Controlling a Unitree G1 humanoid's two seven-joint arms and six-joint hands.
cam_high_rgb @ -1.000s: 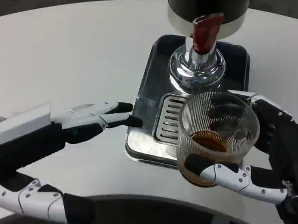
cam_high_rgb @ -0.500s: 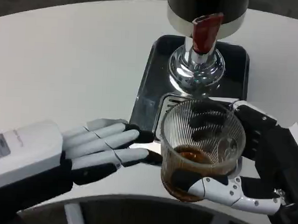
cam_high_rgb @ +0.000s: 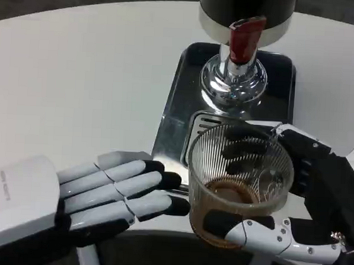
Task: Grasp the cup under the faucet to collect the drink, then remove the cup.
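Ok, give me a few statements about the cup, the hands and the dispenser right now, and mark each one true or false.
1. The right hand holds the ribbed glass cup. True.
2. The cup is empty. False: brown drink sits in its bottom.
3. The left hand grips the cup. False: its fingers lie stretched out beside the cup, holding nothing.
4. The faucet has a red lever. True.
5. The cup sits directly beneath the faucet. False: it is held nearer the camera, at the front edge of the drip tray.
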